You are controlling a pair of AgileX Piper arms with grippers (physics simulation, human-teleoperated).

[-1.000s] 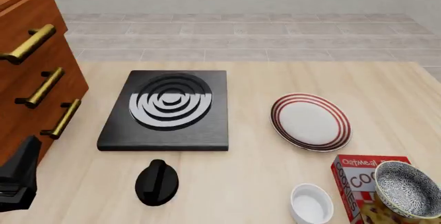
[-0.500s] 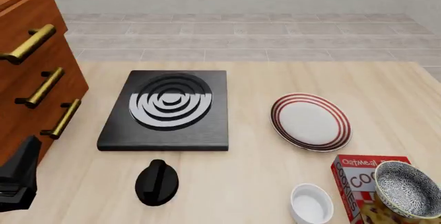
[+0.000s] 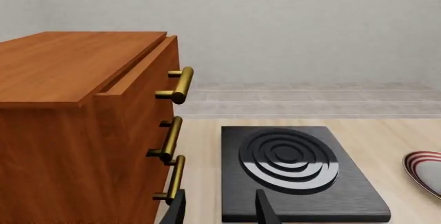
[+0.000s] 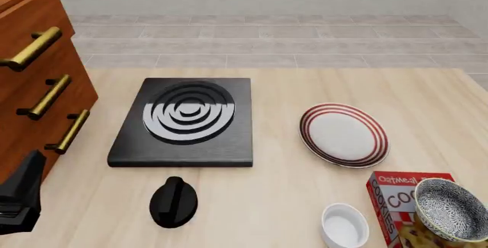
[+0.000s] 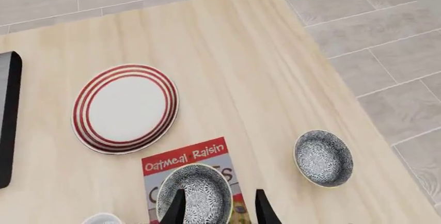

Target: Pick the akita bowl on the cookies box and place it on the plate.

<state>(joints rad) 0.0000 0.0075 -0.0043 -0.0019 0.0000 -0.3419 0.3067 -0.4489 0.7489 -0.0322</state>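
Speckled blue-black, the akita bowl (image 5: pixel 193 199) sat on the cookies box (image 5: pixel 187 163), just beside the plate (image 5: pixel 125 108); the right gripper (image 5: pixel 217 208) was not yet over it, its parted fingers (image 5: pixel 263 207) empty

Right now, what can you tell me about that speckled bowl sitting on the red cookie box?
The akita bowl is small, round and deep, white with a dense dark speckled pattern inside and out and a pale rim. It looks like glazed ceramic. It stands upright and empty on the cookies box, covering part of the label. In the right wrist view the right end effector is not yet over it, fingers apart, not touching. A second bowl of the same pattern sits apart on the table.
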